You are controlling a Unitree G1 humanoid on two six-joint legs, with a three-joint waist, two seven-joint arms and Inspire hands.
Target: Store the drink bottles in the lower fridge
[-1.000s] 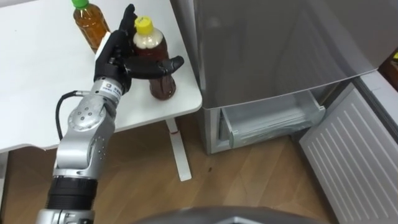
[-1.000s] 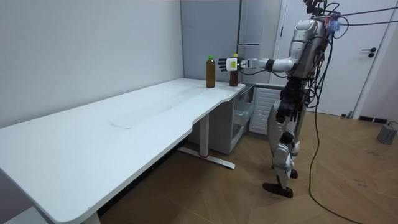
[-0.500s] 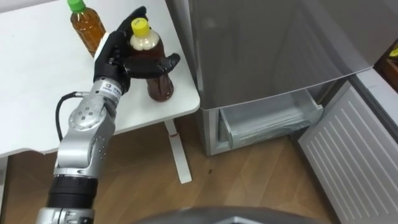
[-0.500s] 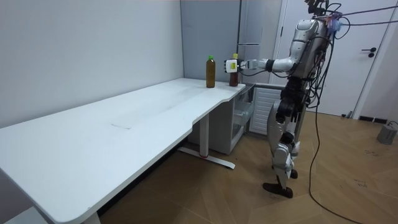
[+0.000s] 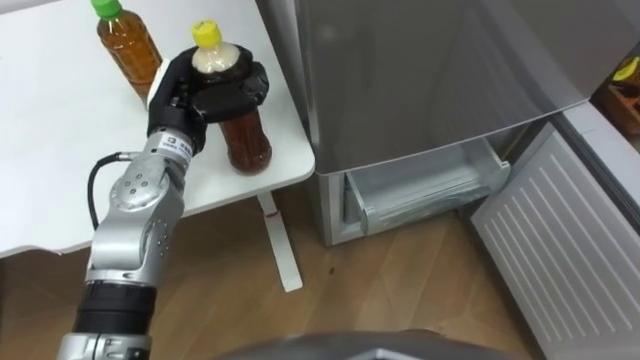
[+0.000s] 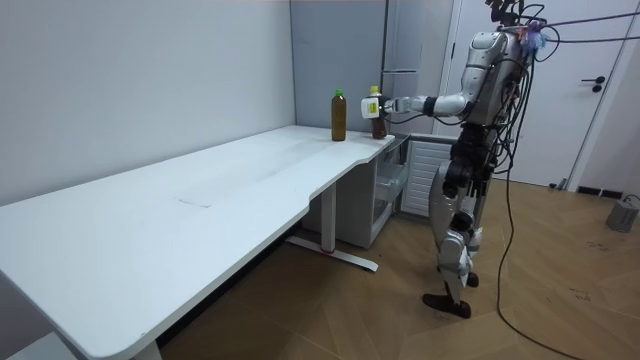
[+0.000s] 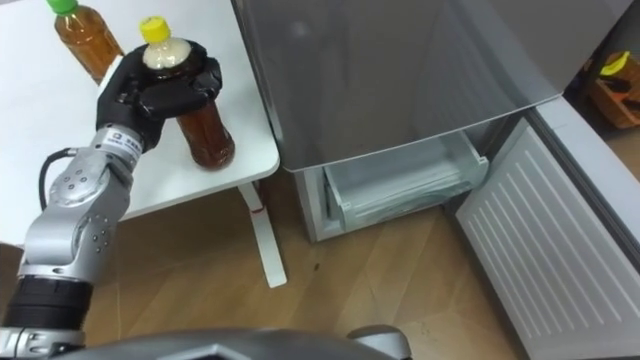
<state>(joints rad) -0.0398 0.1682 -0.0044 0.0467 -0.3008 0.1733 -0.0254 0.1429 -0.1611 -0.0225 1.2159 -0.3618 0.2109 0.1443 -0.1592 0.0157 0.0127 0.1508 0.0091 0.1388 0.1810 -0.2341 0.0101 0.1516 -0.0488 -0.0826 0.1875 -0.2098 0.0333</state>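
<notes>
Brown tea fills the yellow-capped bottle [image 5: 246, 140], which stands at the table corner closest to the fridge [image 5: 430, 70]. The left hand [image 5: 205, 90] is clamped on this bottle: its dark fingers and thumb are curled around the shoulder and neck, just below the yellow cap, and the lower half of the bottle shows free under the hand. The base of the bottle is at the surface of the white table [image 5: 50, 150]; I cannot tell if it rests there or is a little raised.

A green-capped bottle [image 5: 128, 45] with lighter amber drink stands upright on the same table, on the side of the held bottle that is away from the fridge, near it but not touching.

At the bottom of the fridge the lower compartment is open. A pale drawer [image 5: 420, 190] shows inside it, and the lower door [image 5: 560, 240] with its ribbed inner side is swung out over the wooden floor [image 5: 400, 290].

From the room view, the robot stands upright on the floor before the fridge, with its left arm stretched out level toward the table corner.
</notes>
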